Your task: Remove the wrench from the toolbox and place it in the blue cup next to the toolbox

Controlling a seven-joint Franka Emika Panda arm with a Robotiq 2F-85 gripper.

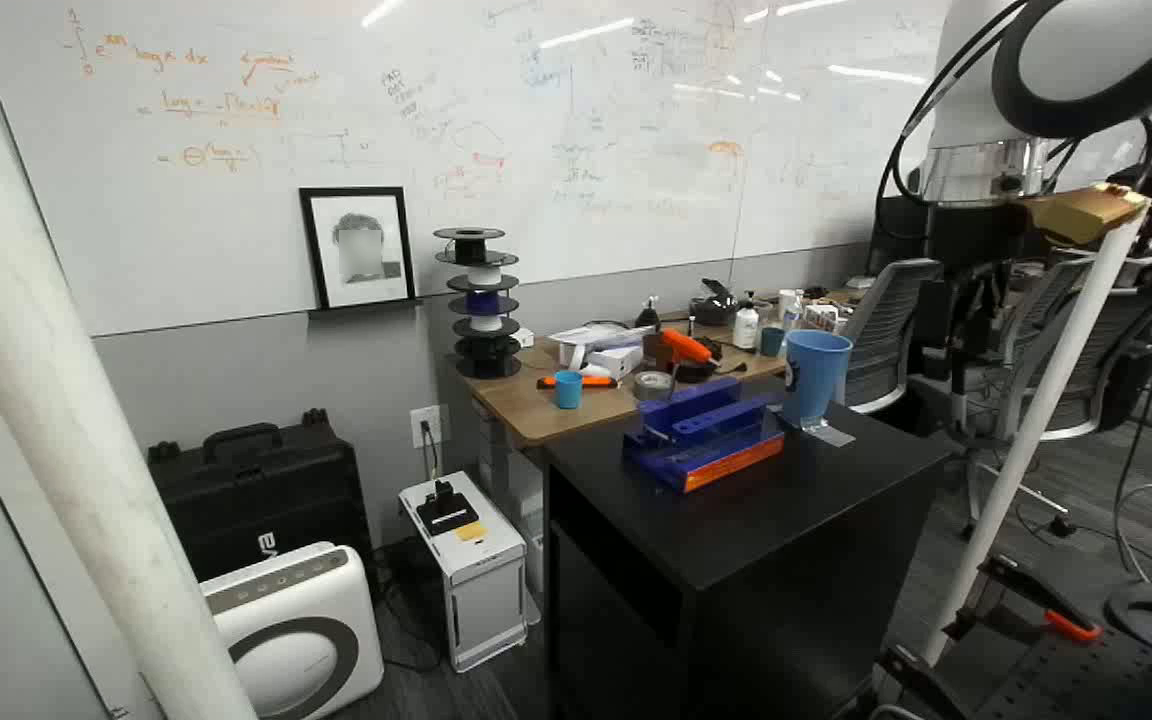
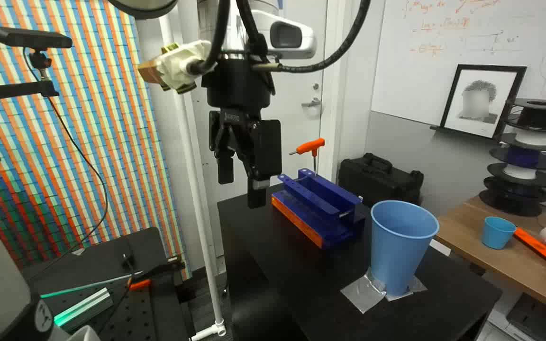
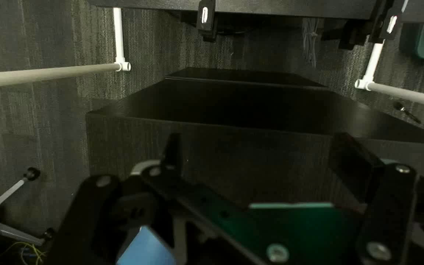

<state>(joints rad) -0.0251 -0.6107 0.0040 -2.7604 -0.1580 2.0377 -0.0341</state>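
The wrench point(image 2: 312, 147), an orange-handled hex key, stands upright at one end of the toolbox in both exterior views point(image 1: 688, 347). Its grey shaft goes down into the toolbox. The dark-blue toolbox point(image 2: 301, 212) with orange trim point(image 1: 733, 462) sits on the black cabinet. The light-blue cup point(image 2: 398, 255) stands upright beside the toolbox, with silver-grey tape at its base; it also shows here point(image 1: 816, 375). My gripper point(image 2: 241, 183) is open and empty, pointing down, apart from the wrench and toolbox. In the wrist view its fingers point(image 3: 265, 158) are wide apart with nothing between them.
A black cabinet point(image 1: 836, 480) carries the toolbox and cup. Behind it a wooden desk point(image 2: 467, 237) holds a small teal cup point(image 2: 498, 232) and stacked spools point(image 2: 519, 156). A white pole point(image 2: 192, 189) stands behind the arm. In the wrist view a light-blue patch point(image 3: 145, 248) shows, partly hidden.
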